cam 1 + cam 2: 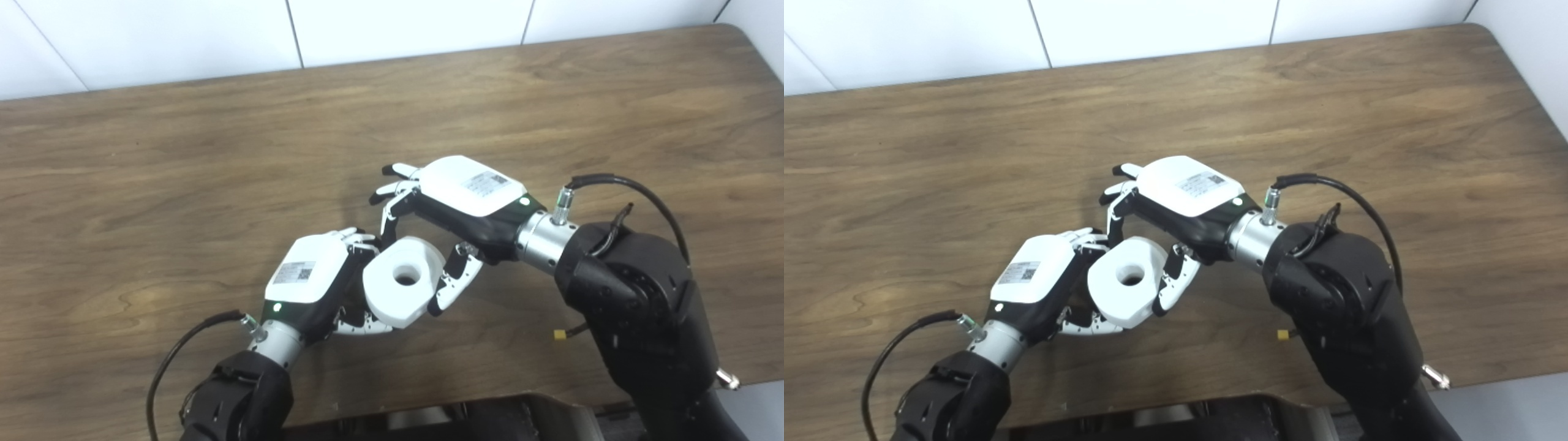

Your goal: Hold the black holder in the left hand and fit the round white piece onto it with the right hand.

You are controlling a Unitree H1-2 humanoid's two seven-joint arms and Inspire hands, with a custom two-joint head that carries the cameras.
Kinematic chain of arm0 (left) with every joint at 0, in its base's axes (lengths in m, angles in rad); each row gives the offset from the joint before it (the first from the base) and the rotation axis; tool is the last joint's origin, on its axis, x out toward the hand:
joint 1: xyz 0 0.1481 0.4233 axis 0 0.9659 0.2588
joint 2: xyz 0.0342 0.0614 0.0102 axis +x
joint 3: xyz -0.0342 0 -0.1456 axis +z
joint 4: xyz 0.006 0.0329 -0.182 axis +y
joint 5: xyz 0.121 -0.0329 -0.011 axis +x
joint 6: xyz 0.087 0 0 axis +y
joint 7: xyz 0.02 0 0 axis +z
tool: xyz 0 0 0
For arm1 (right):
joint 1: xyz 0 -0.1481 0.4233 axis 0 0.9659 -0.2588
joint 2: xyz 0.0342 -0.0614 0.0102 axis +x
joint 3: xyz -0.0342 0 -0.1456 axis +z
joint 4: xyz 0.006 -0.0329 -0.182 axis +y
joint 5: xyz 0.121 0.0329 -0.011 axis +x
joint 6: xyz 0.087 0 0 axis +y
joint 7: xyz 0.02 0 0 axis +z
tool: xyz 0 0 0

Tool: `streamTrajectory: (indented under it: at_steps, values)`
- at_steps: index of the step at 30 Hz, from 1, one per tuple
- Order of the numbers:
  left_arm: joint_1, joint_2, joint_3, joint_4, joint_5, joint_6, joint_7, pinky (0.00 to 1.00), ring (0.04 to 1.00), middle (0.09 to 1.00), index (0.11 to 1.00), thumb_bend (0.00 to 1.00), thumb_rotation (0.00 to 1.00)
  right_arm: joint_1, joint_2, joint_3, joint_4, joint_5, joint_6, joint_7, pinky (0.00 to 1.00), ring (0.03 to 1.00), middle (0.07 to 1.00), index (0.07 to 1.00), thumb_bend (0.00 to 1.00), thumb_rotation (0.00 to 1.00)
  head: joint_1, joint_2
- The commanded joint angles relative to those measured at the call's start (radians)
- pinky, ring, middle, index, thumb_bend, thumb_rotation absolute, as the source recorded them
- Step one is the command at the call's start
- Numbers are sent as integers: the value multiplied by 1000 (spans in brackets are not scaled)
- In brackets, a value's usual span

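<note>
Each robot hand (312,275) has a white QR-labelled shell, silver wrist and black cabled arm.

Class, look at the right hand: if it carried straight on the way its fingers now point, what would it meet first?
Probably only bare table. The right hand points up-left; its outstretched fingers pass beyond the round white piece, with nothing visible ahead. Depth is uncertain.

A robotics lab or test bench setting: a wood-grain table (184,153) is standing against a plain white panelled wall (398,24), and exposed black cables (643,193) are running along the robot's arms above the table.
</note>
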Motion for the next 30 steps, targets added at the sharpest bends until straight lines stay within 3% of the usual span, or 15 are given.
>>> streamTrajectory:
  at_steps: [1, 19, 30]
  values:
    - [11, -5, -8, -21, -9, -4, -18, 866, 889, 815, 490, 510, 55, -16, 14, -10, -2, -5, -25, -46, 907, 979, 860, 484, 523, 140, -1, 0]
    - [15, -5, -8, -25, -12, -3, -23, 870, 889, 815, 490, 510, 54, -12, 8, -33, 46, 7, -49, -101, 890, 974, 857, 483, 524, 138, -6, -2]
    - [15, -3, -4, -24, -16, -6, -16, 864, 886, 813, 490, 511, 53, -17, 8, -28, 29, 2, -46, -84, 894, 975, 852, 483, 525, 139, -14, 1]
